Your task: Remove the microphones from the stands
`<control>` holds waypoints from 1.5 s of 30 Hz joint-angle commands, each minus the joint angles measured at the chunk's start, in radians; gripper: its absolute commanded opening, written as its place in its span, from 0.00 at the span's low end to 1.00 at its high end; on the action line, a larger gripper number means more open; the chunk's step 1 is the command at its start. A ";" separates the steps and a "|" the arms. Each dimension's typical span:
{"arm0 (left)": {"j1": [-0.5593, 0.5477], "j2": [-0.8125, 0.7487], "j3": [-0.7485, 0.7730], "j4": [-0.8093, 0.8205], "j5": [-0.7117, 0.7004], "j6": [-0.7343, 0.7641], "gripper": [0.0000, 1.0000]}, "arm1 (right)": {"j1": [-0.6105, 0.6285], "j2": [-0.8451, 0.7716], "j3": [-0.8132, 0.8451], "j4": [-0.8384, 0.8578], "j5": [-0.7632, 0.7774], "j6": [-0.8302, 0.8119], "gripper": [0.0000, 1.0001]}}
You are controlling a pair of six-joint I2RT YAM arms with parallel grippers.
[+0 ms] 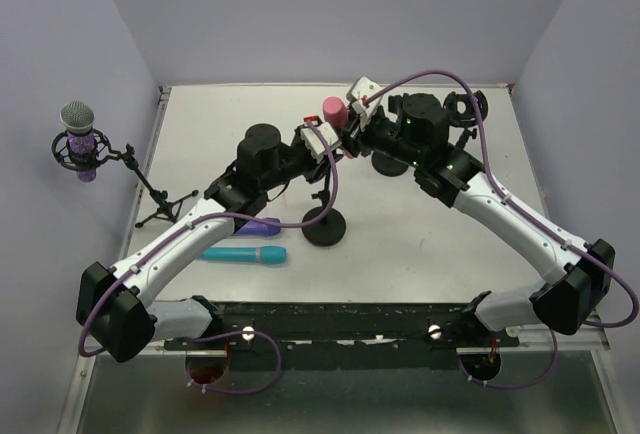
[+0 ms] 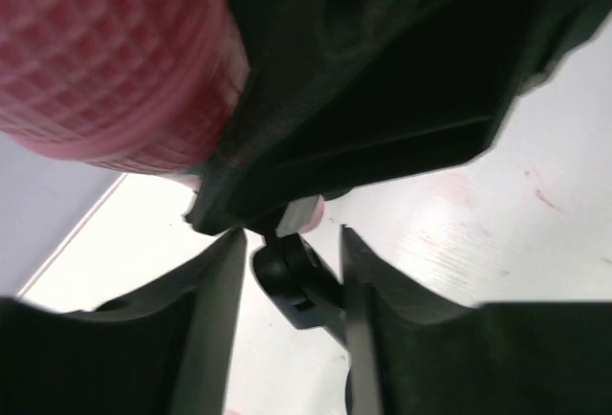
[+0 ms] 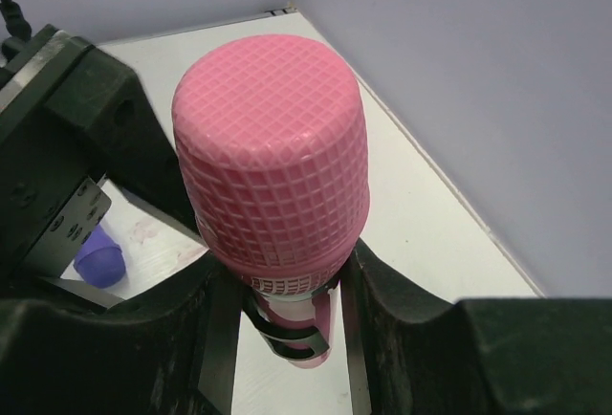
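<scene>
Right wrist: pink microphone (image 3: 273, 157) between fingers (image 3: 222, 338); wall (image 3: 459, 71) close.

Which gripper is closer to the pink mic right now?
Right. The right gripper grips the pink mic just under its head; the left gripper is lower, around the stand joint.

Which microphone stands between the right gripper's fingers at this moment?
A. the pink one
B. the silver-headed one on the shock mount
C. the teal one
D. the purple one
A: the right wrist view shows the pink microphone, mesh head up, standing between the fingers of the right gripper.
</scene>
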 commanded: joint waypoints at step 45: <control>-0.017 0.002 0.289 -0.120 0.225 -0.211 0.93 | -0.325 0.018 0.314 -0.145 -0.741 0.454 0.01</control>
